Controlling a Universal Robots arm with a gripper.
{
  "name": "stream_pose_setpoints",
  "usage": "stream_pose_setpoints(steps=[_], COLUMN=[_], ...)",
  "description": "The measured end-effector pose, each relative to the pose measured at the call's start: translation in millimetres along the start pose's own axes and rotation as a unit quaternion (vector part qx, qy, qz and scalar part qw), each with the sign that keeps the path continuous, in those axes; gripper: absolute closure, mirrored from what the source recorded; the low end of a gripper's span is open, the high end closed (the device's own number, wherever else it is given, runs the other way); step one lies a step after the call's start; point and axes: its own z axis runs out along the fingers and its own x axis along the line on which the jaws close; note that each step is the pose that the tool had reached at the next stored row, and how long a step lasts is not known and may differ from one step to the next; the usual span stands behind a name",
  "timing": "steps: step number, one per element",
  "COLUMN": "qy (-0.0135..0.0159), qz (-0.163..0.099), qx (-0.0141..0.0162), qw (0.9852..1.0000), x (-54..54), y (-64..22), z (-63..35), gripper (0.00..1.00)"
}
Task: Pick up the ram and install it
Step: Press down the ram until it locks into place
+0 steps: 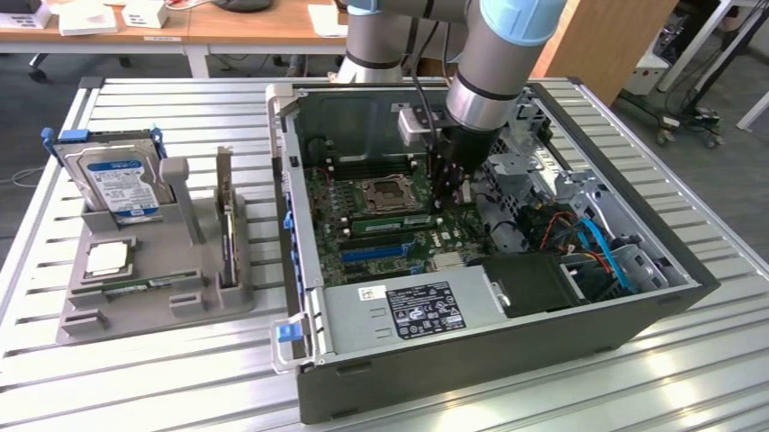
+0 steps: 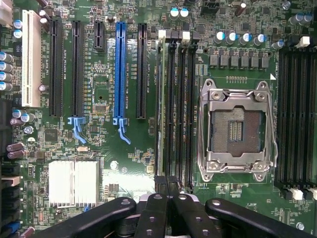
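RAM Module Seated in Slot: Insertion Step in Hand

RAM stick (image 2: 160,99) stands on edge in the memory slot nearest the expansion slots, beside the CPU socket (image 2: 237,130). In the wrist view its thin green edge runs the length of that slot, with the neighbouring black slots unoccupied. In the exterior view a green stick (image 1: 387,219) lies across the motherboard just in front of the socket, inside the open computer case (image 1: 481,378).

The end effector (image 2: 168,191) is positioned directly over the near end of the module. Its two black fingers (image 2: 159,184) are drawn together, tips side by side with no visible gap, and appear to bear on or sit just above the module's top edge. Whether they touch it cannot be confirmed.

Assessment: pick-up and transport appear complete; the step in hand is seating the module. Whether the slot latches have closed cannot be determined. Full seating calls for even downward pressure, kept in line with the slot.

A second green stick (image 1: 142,285) remains in the grey holder (image 1: 157,306) near the bench edge at the exterior view's left, beside the hard drive (image 1: 118,184).
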Motion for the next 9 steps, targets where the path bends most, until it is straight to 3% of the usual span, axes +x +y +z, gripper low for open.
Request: stream_pose_setpoints(steps=[9], qy=[0.0001], qz=[0.0], qx=[0.0], qw=[1.0], x=[0.1], y=[0.0], z=[1.2], gripper=[0.9])
